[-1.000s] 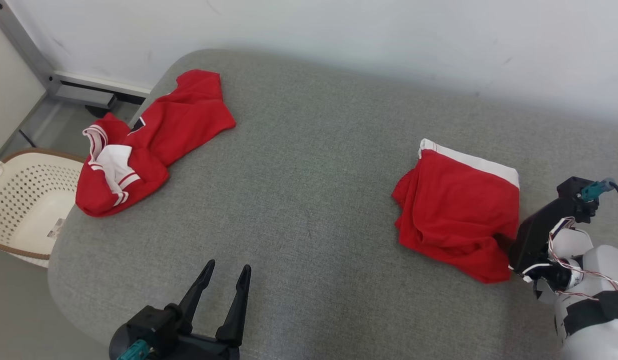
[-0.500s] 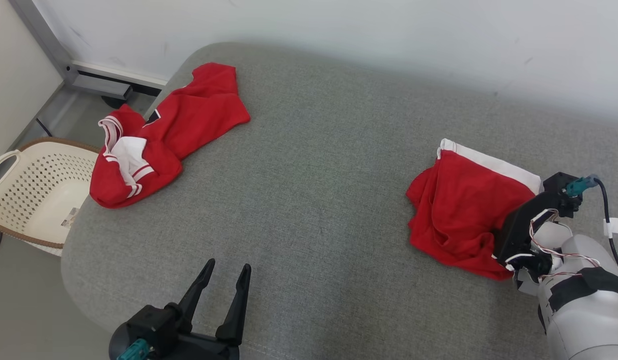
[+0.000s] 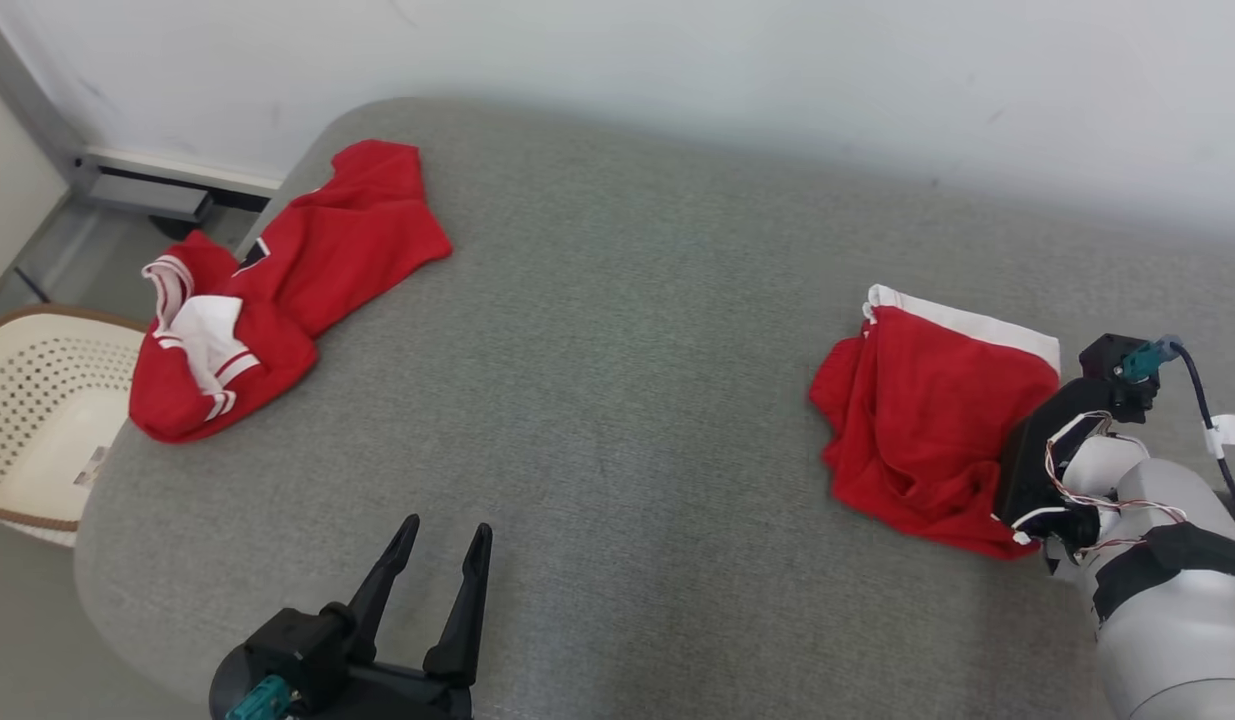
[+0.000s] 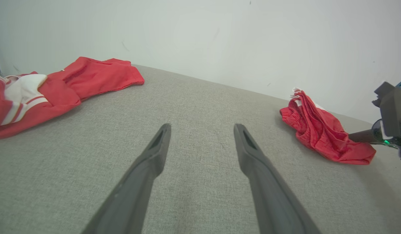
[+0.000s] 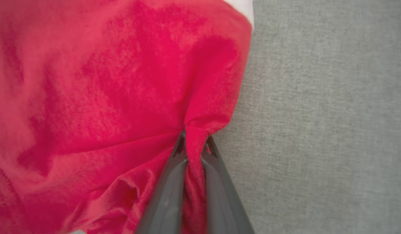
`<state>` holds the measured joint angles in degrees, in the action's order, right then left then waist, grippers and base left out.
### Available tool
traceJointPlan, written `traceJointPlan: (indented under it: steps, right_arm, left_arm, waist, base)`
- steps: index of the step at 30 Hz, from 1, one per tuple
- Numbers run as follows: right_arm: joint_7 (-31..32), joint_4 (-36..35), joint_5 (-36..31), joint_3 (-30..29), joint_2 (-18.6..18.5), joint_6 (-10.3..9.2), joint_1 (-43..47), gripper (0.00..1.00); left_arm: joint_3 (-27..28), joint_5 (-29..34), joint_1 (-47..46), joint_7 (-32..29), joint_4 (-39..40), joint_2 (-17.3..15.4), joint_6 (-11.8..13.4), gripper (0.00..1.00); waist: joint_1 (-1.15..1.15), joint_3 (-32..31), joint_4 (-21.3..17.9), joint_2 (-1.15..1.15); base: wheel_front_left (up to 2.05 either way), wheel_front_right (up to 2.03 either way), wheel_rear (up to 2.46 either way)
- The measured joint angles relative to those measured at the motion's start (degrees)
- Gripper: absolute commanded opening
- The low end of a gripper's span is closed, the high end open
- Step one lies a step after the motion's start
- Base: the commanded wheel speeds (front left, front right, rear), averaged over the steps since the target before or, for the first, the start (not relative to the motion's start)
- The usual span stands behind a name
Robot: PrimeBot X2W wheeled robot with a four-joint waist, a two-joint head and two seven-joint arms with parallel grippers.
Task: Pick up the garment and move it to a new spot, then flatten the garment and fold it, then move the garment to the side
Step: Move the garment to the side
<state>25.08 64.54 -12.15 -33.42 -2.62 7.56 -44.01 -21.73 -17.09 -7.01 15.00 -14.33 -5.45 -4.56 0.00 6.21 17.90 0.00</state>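
Grey cushion; rumpled red garment, white-edged, pinched by right hand.

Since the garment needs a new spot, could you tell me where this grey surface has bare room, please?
The widest bare stretch of the grey surface is the middle, between the red shirt at far left and the red shorts at right. The far strip along the wall is free. Crowded: the right edge, where the right gripper pinches the shorts.
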Motion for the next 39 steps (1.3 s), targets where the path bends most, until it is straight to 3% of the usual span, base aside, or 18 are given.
traceJointPlan:
  steps: [11,19,28,39]
  right_arm:
    - [3.71,-8.8,-8.48,3.74,-0.13,-0.01,1.39,0.0]
    - [4.17,-10.38,-6.64,13.02,-2.52,-0.01,0.57,0.0]
    - [0.96,-8.51,-1.25,22.49,-10.79,-0.01,-1.25,0.0]
    - [-5.61,-6.26,2.65,29.09,-21.2,-0.01,-2.39,0.0]
  left_arm:
    - [0.66,0.13,-0.49,0.0,1.12,-0.31,0.02,1.0]
    - [0.7,0.7,-1.7,0.0,1.54,-0.68,-0.08,1.0]
    - [0.49,1.38,-3.44,0.0,2.02,-0.91,-0.56,1.0]
    - [1.09,2.59,-3.93,0.0,3.47,-2.22,-0.47,1.0]
  waist:
    - [0.0,0.92,-5.28,0.0]
    - [0.0,2.79,-11.2,0.0]
    - [0.01,5.88,-15.41,0.0]
    - [0.01,9.14,-14.85,0.01]
  base:
    - [0.0,0.0,0.0]
    - [0.0,0.0,0.0]
    - [0.0,0.0,0.0]
    - [0.0,0.0,0.0]
